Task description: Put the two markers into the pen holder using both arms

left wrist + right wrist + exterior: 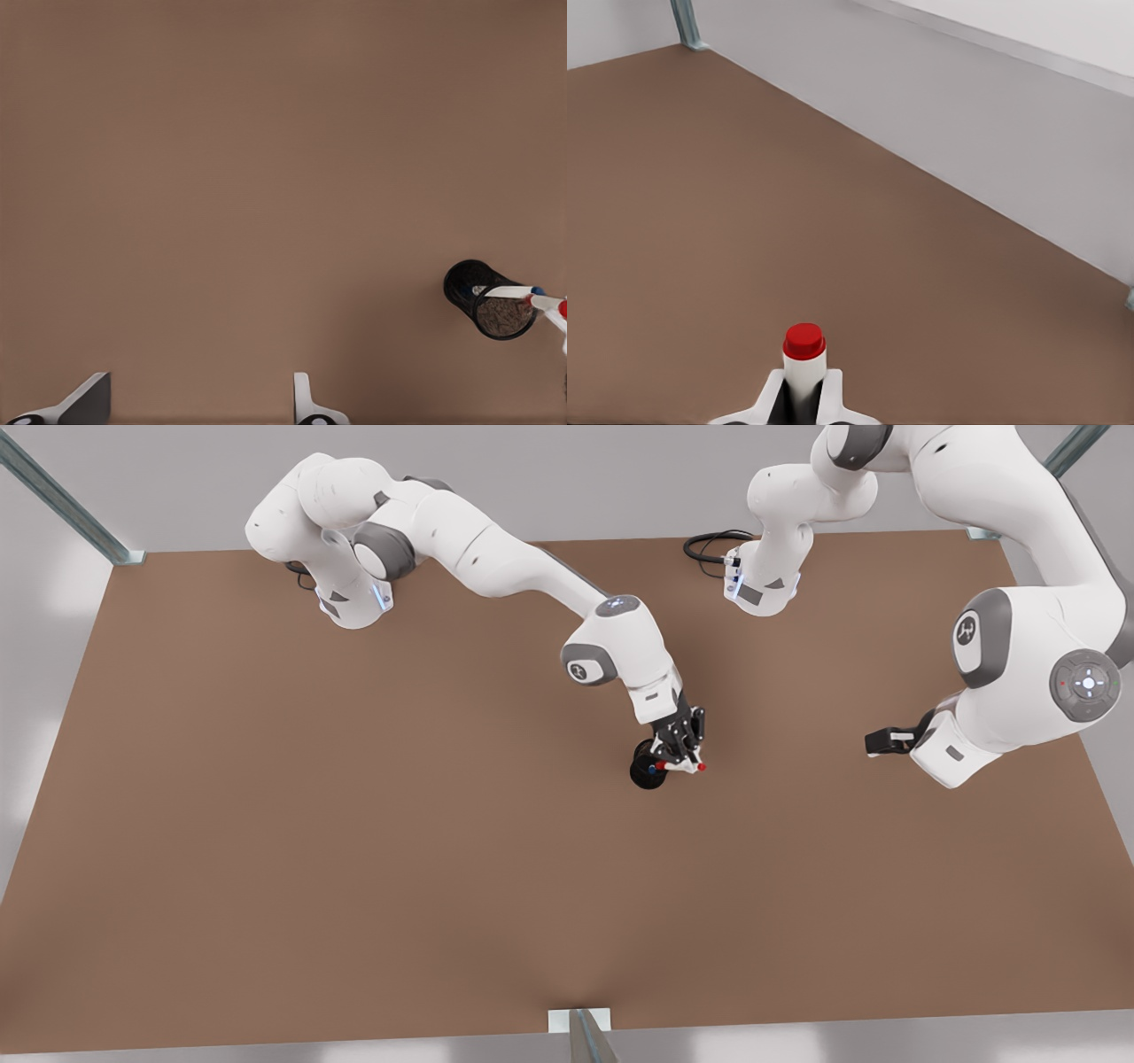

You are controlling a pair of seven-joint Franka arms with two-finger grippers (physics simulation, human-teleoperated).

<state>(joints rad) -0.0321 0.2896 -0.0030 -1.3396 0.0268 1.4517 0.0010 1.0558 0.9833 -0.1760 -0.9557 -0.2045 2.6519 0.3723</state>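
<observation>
Right wrist view: right gripper [804, 398] has its fingers clamped on the white-barrelled red-capped marker [803, 354], cap sticking out beyond the fingertips. No cup in this view.

Front view adds the small black round mesh pen holder [644, 775] directly under those fingers. The right arm is stretched out with its wrist pitched down.

Left wrist view: the white-barrelled blue-capped marker [509, 291] sits in the holder [469, 288], cap past the rim, well away from the left fingers.

Count: two markers, one holder, two arms.

Left gripper [199, 409] fingers spread, gripping nothing. That arm is folded and waits over bare brown table [354, 868].
</observation>
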